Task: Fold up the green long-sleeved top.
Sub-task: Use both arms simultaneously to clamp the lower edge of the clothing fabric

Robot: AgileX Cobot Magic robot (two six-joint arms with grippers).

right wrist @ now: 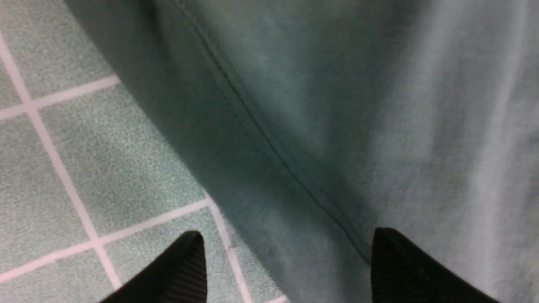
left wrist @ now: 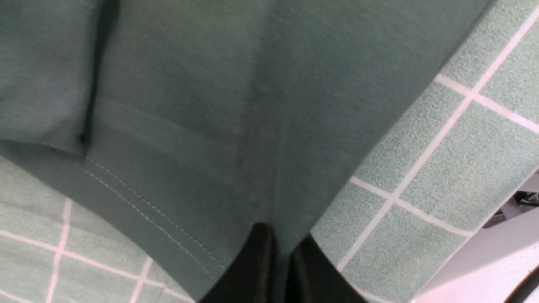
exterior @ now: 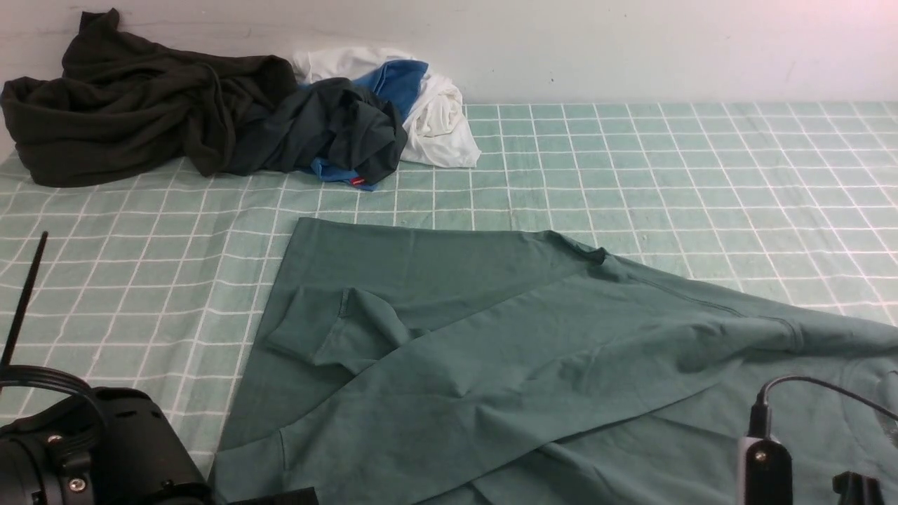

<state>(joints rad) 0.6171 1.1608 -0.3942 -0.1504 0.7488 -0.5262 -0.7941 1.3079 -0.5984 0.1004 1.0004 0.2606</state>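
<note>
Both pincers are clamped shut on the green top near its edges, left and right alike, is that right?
Only the left pincer is shut on the hem of the green top. The right pincer is open: the right wrist view shows its jaws wide apart, one over the checked cloth, the other over the top's edge.

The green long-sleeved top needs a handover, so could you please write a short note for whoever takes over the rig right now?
Left gripper: shut, pinching the stitched hem edge of the sage-green long-sleeved knit top.
Right gripper: open, jaws straddling the top's edge, one finger over cloth, one over the green checked table cover; nothing held.
Top: spread on the cover near the robot; the dark garment pile lies apart at the far left.
Done: one ribbed-cuff sleeve lies across the body.
Left: close the right gripper on the edge, then probably fold the body over.
</note>
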